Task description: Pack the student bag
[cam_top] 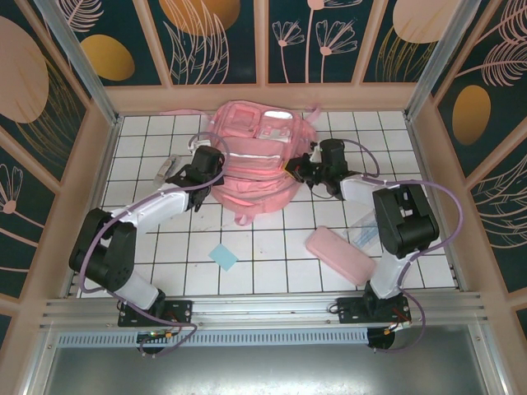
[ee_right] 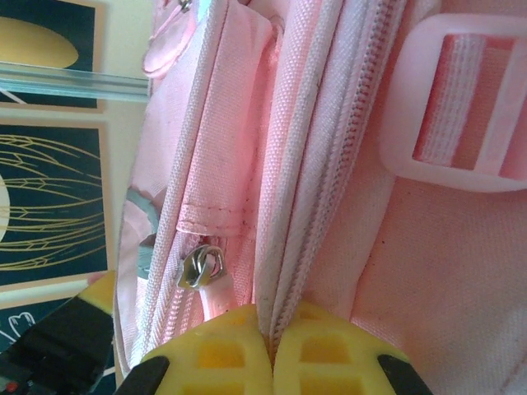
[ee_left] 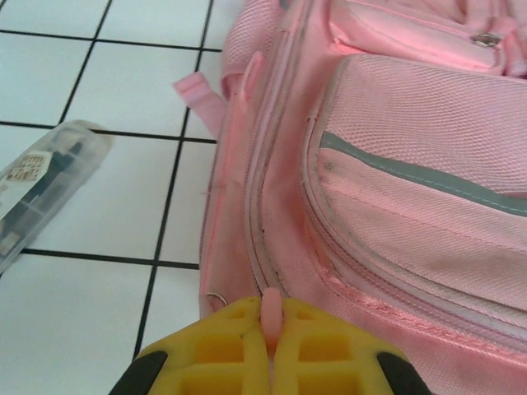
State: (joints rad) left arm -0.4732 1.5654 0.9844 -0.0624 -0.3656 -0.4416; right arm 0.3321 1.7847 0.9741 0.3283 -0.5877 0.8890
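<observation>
The student bag, a large pink backpack with grey reflective strips, lies at the back middle of the tiled table. My left gripper is at the bag's left side. In the left wrist view its yellow jaws are shut on a small pink zip pull at the bag's zip line. My right gripper is at the bag's right side. Its jaws are shut on a ridge of zip tape and fabric. A metal zip slider hangs just left of them, apart from the jaws.
A flat pink pencil case lies at the front right, and a small blue card at the front middle. A clear plastic box lies left of the bag. Clear plastic lies under the right arm. Walls enclose the table.
</observation>
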